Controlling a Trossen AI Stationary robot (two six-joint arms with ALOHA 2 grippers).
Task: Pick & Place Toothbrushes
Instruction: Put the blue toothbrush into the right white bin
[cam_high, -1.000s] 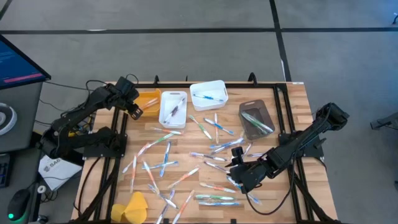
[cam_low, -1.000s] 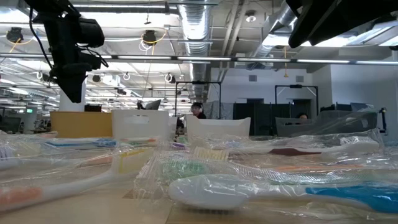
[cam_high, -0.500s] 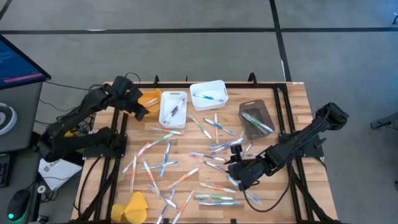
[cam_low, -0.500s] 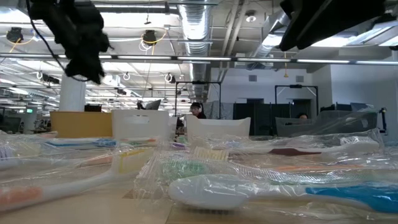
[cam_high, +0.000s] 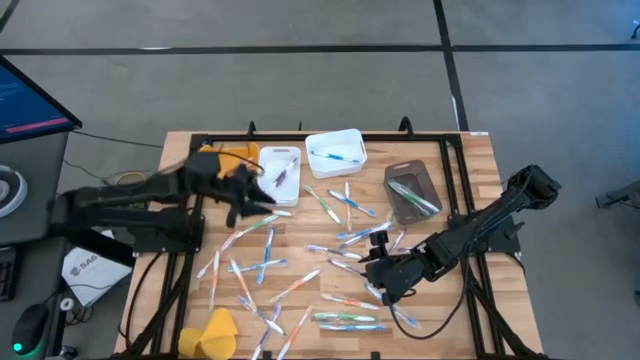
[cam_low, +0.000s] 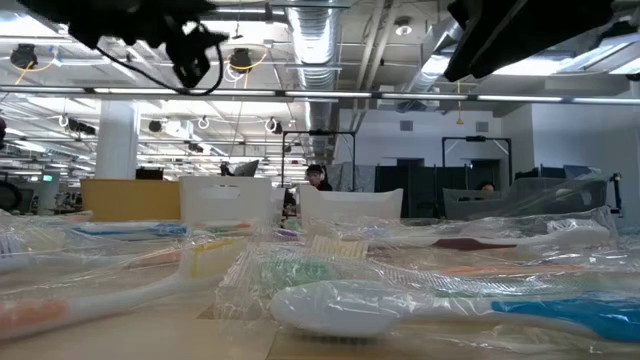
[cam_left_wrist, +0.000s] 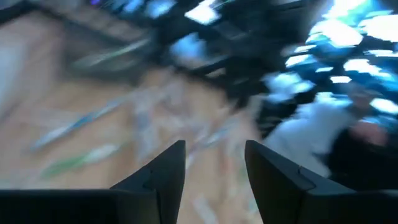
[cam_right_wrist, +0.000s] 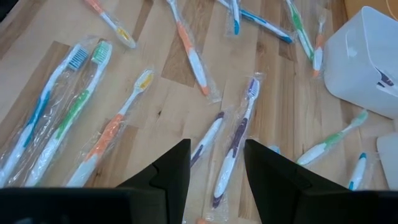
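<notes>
Left gripper (cam_high: 243, 195) hangs above the bench (cam_high: 470, 160) beside the white bin (cam_high: 278, 176), jaws parted and empty. Right gripper (cam_high: 375, 278) sits low over the wrapped toothbrushes (cam_high: 345, 320), jaws apart, holding nothing.

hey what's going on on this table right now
Two dark robot arms are sorting wrapped plastic toothbrushes scattered over a wooden table into bins. The left gripper is open and empty beside the narrow white bin. The right gripper, also open, hovers above a purple-handled toothbrush.
</notes>
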